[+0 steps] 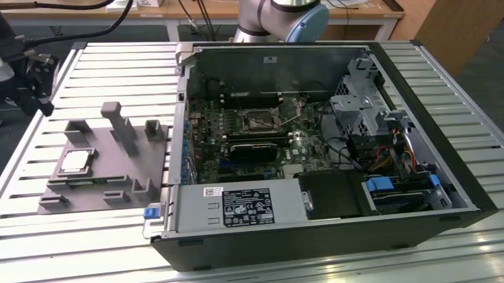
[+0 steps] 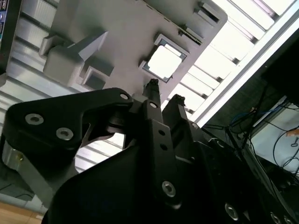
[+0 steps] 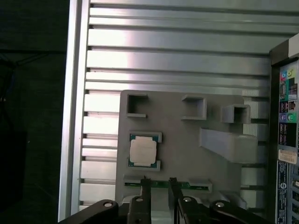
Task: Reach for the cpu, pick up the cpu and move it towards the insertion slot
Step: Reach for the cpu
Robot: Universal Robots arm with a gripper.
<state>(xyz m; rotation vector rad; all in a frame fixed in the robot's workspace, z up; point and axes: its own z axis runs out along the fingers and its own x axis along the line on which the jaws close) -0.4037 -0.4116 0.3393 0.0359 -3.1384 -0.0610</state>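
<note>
The cpu is a small silvery square chip lying flat in a recess of the grey fixture, at the exterior view's left. In both wrist views the cpu lies just beyond my black fingertips. My gripper hovers above the fixture's left side, open, with nothing between its fingers. In the exterior view the gripper hangs above the table's left edge, apart from the cpu. The insertion slot is a metal-framed square socket on the motherboard inside the open computer case.
The open computer case stands at the exterior view's right, with a black module, cables and drive cages inside. Grey upright posts rise from the fixture beside the cpu. The ribbed aluminium table lies all around.
</note>
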